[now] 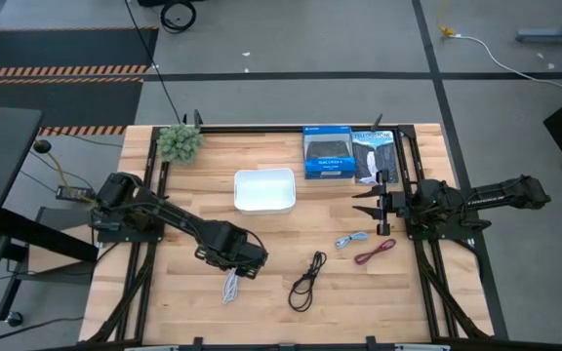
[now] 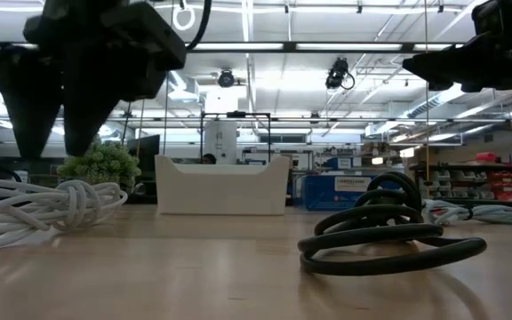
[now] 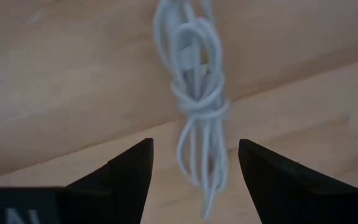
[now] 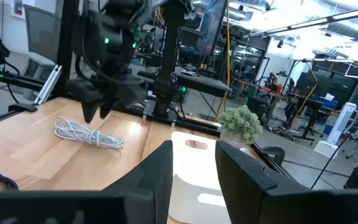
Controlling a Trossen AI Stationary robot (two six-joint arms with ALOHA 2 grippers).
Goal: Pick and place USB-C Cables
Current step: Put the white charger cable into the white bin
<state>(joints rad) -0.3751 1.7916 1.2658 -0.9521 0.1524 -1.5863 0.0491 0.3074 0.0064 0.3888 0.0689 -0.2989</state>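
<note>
The white cable point(image 1: 230, 285) lies bundled and knotted on the table near the front left. It also shows in the left wrist view point(image 3: 197, 106) and the low view point(image 2: 43, 203). My left gripper point(image 3: 194, 148) is open just above it, one finger on each side of the bundle, not touching; it also shows in the high view point(image 1: 239, 261). The black cable point(image 1: 307, 281), the light blue-grey cable point(image 1: 351, 239) and the dark red cable point(image 1: 375, 253) lie on the table farther right. My right gripper point(image 1: 367, 206) is open and empty at the table's right side.
A white tray point(image 1: 264, 190) stands at the table's middle. A blue box point(image 1: 328, 153) and a Yellowstone book point(image 1: 374, 156) lie at the far right, and a small green plant point(image 1: 180, 142) at the far left. Bare wood lies between the cables and the tray.
</note>
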